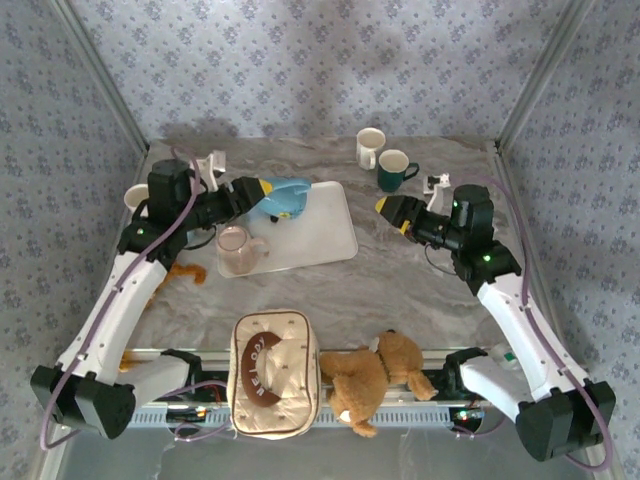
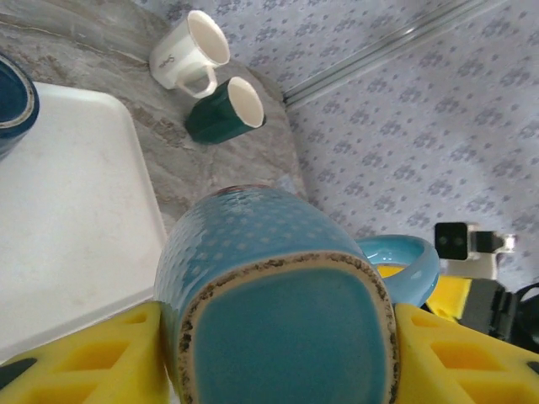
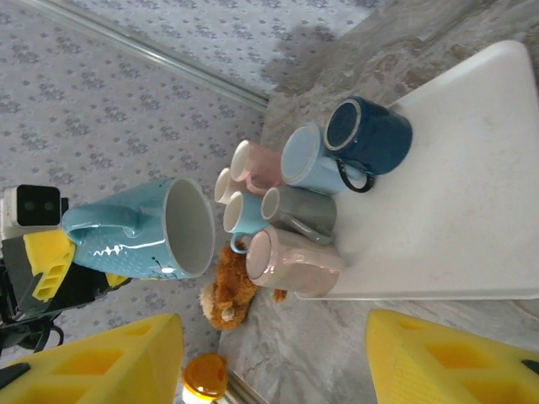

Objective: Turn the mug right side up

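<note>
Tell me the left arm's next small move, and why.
Probably bring the mug to the right gripper for a handover: the left gripper holds the blue mug near its base, on its side in the air by the white tray, mouth facing sideways.

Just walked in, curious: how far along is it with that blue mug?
Done: the left claw grips the blue mug, raised above the white tray. In hand: the mug is sideways, mouth toward the open, empty right claw. Left: hand it over to the right claw.
</note>
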